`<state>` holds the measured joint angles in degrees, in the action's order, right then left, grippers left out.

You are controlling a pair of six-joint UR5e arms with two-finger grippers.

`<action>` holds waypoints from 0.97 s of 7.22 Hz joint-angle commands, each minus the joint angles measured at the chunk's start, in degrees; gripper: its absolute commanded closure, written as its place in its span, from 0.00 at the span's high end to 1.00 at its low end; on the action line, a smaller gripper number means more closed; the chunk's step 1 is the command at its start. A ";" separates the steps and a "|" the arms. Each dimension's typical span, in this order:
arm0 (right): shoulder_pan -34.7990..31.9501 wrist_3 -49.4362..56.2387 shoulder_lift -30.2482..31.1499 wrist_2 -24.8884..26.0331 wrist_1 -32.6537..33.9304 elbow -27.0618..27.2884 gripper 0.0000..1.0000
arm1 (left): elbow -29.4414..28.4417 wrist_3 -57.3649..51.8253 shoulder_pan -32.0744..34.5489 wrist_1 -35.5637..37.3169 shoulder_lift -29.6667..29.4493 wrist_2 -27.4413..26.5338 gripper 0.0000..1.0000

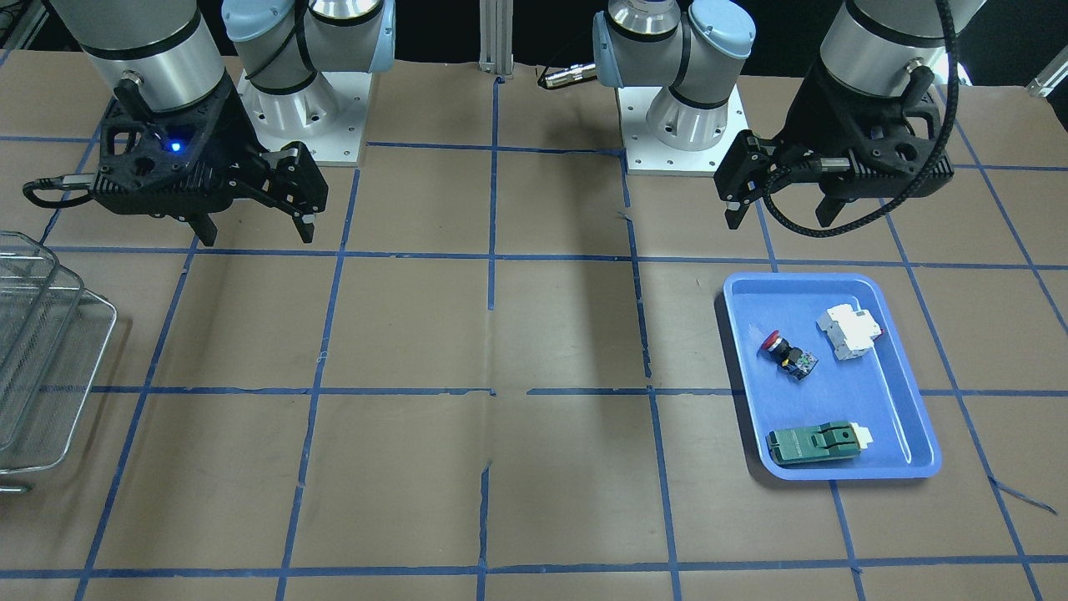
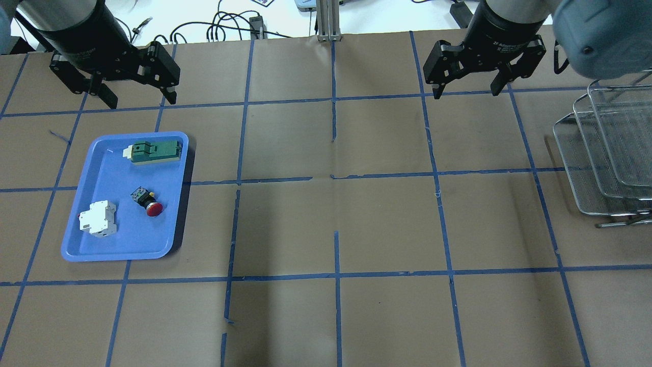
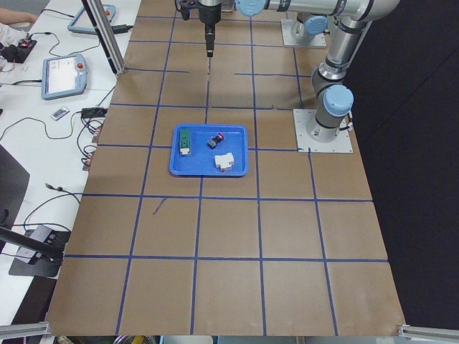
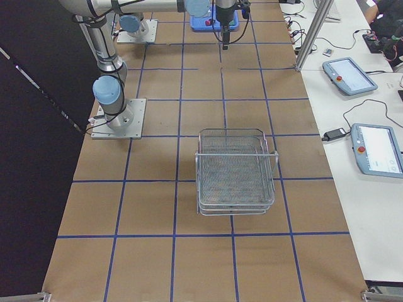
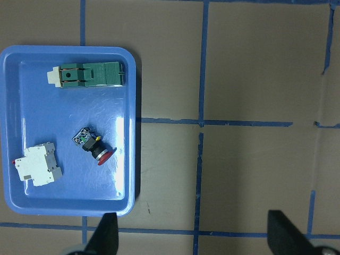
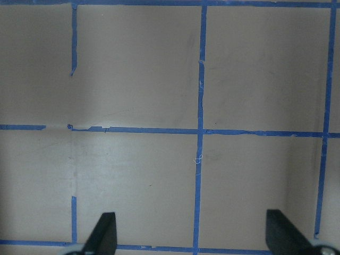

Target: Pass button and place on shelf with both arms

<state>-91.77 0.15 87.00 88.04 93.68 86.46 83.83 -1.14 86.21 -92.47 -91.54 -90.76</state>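
Observation:
The button (image 2: 147, 202), with its red cap and black body, lies on its side in the blue tray (image 2: 122, 239); it also shows in the front view (image 1: 786, 351) and the left wrist view (image 5: 94, 147). My left gripper (image 2: 140, 99) hangs open and empty above the table just beyond the tray's far edge. My right gripper (image 2: 465, 92) is open and empty over bare table, to the left of the shelf. The shelf (image 2: 606, 153), a tiered wire-mesh rack, stands at the table's right edge and also shows in the exterior right view (image 4: 234, 170).
The tray also holds a white breaker block (image 2: 97, 219) and a flat dark-green module (image 2: 154, 152). Brown paper with a blue tape grid (image 2: 336, 173) covers the table. The two arm bases (image 1: 300, 108) stand at the robot's side of the table.

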 commanded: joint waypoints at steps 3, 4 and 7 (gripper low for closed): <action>0.10 -0.07 0.10 0.03 0.01 0.20 1.00 | 0.02 0.09 0.01 -0.95 0.22 -0.12 1.00; 0.18 -0.07 0.10 0.03 0.01 0.20 1.00 | 0.11 0.09 0.01 -1.91 -0.13 -0.20 1.00; 0.10 -0.06 0.10 0.03 0.01 0.20 1.00 | 1.25 -0.70 -3.48 -2.54 -1.00 -0.81 1.00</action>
<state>-91.66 0.15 87.10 88.07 93.69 86.66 84.68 -1.58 84.87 -95.00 -91.58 -91.17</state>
